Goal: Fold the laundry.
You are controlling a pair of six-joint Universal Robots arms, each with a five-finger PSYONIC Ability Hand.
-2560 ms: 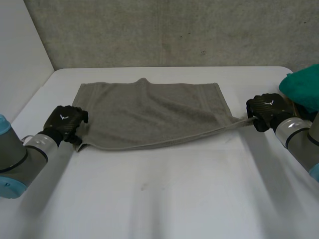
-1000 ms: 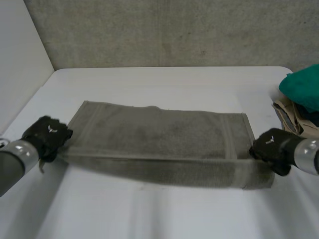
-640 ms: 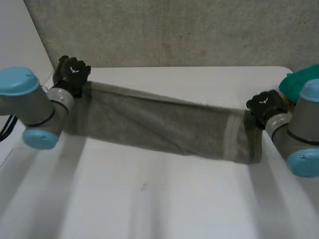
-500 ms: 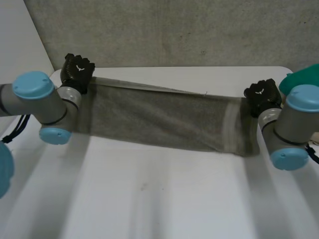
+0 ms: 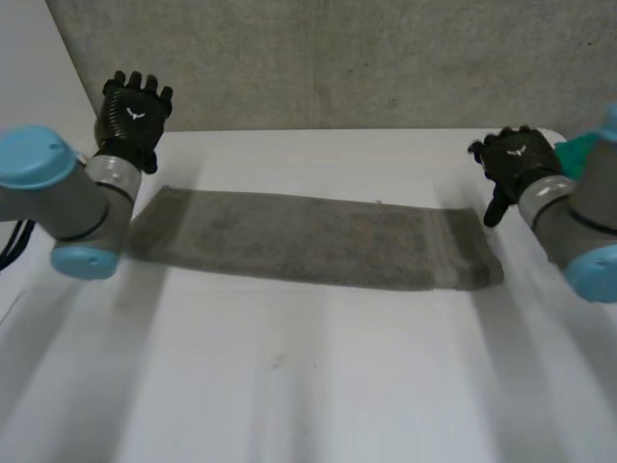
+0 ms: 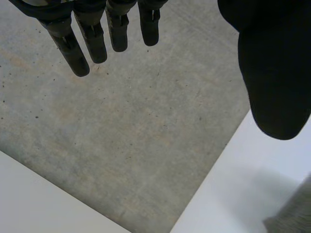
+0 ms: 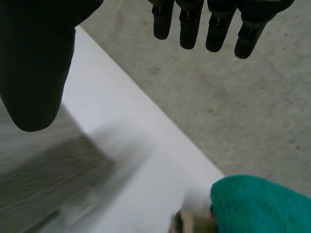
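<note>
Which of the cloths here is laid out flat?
The grey towel, a long flat strip on the table; the teal cloth sits bunched at the table's edge.

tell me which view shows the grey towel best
The head view: the towel lies there whole, a long strip flat on the table between the left hand and right hand, both open and off it. The left wrist view catches one corner of the towel; the right wrist view, one end near the thumb.
</note>
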